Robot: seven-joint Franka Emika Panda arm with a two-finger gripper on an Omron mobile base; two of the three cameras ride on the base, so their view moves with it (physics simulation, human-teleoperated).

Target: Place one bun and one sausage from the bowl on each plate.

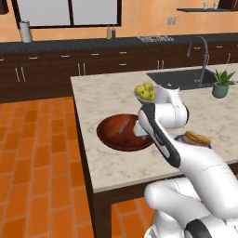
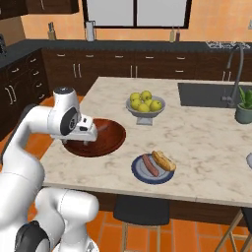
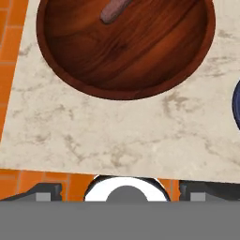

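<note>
Gripper point(image 2: 84, 140) hung above bowl's point(image 2: 110, 140) near rim, jaws wide and empty, apparently ready to reach in. Bowl sat near counter's point(image 2: 197, 162) left edge, one sausage point(image 1: 123, 126) inside. Dark-rimmed plate point(image 2: 139, 170) near front edge carried bun point(image 2: 163, 160) and sausage.

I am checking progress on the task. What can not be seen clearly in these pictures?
- Bowl: right base view, left side hidden by the gripper.
- Bowl: left base view, right part behind the arm.
- Second plate: right base view, cut by the edge.
- Sausage: hand view, cut by the top edge.
</note>
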